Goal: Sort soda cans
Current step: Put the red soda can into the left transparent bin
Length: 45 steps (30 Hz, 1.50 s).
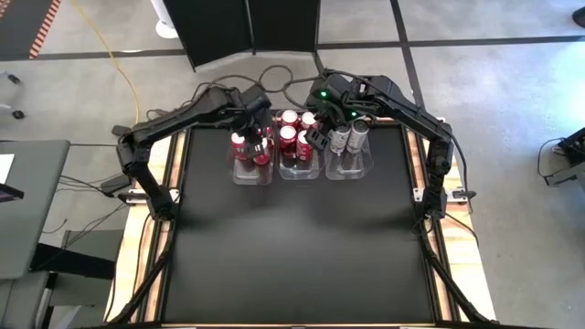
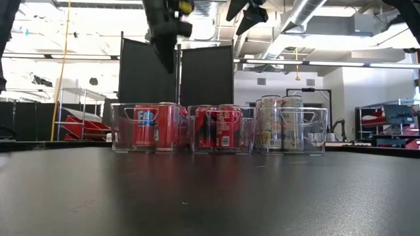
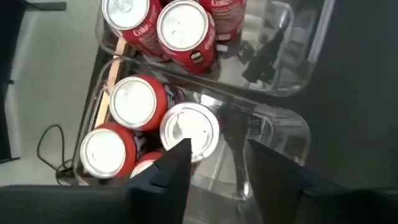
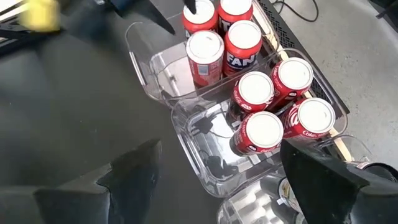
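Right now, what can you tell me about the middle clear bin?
The middle bin is a clear, glossy plastic rectangle with rounded corners and cutout handles, standing upright on the black table between two similar bins, close beside them. Four red cans with silver tops stand clustered at its far end; the near end is bare. The right gripper hovers open above it, not touching.

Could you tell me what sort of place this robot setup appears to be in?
Probably a robotics lab or industrial workshop. The low view shows exposed ceiling ducts and metal shelving behind the table; the high view shows a bare concrete floor with a loose yellow cable and black partition panels.
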Available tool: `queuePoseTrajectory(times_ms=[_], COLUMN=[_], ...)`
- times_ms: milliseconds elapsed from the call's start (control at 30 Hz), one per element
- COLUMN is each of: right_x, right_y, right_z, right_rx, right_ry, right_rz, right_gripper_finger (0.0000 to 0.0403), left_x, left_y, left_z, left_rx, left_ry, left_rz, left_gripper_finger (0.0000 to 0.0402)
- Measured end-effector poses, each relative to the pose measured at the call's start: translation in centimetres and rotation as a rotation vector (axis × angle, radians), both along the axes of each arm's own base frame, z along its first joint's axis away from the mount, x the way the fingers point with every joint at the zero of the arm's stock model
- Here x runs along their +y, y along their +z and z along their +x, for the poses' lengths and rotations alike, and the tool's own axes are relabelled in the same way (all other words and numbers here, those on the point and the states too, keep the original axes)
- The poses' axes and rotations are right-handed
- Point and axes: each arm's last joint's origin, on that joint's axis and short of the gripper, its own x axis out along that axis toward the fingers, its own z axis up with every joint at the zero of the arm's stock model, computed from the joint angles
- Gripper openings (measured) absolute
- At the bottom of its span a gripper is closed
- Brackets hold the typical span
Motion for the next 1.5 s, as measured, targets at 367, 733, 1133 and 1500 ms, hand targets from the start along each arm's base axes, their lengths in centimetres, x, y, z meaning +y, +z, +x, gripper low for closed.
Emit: queuePoseTrajectory(times_ms=[367,733,1133,1500], right_x=[-0.1,-0.1,-0.1,-0.1], right_y=[0.0,0.0,-0.1,-0.1], right_z=[-0.1,-0.1,-0.1,-0.1], right_rx=[0.003,0.009,0.009,0.009], right_ry=[-0.001,0.000,-0.001,-0.001], right_rz=[-0.001,0.001,0.002,0.002], right_gripper_finger=[0.0344,0.0344,0.0344,0.0344], left_x=[1.1,3.5,3.6,3.8], left_y=[-3.7,-8.3,-10.8,-12.4], left_z=[0.4,-0.6,-0.2,-0.4], left_rx=[0.012,0.009,-0.041,-0.026], left_ry=[0.068,0.191,0.173,0.166], left_rz=[-0.089,-0.110,-0.108,-0.061], left_gripper_finger=[0.0229,0.0384,0.0374,0.0311])
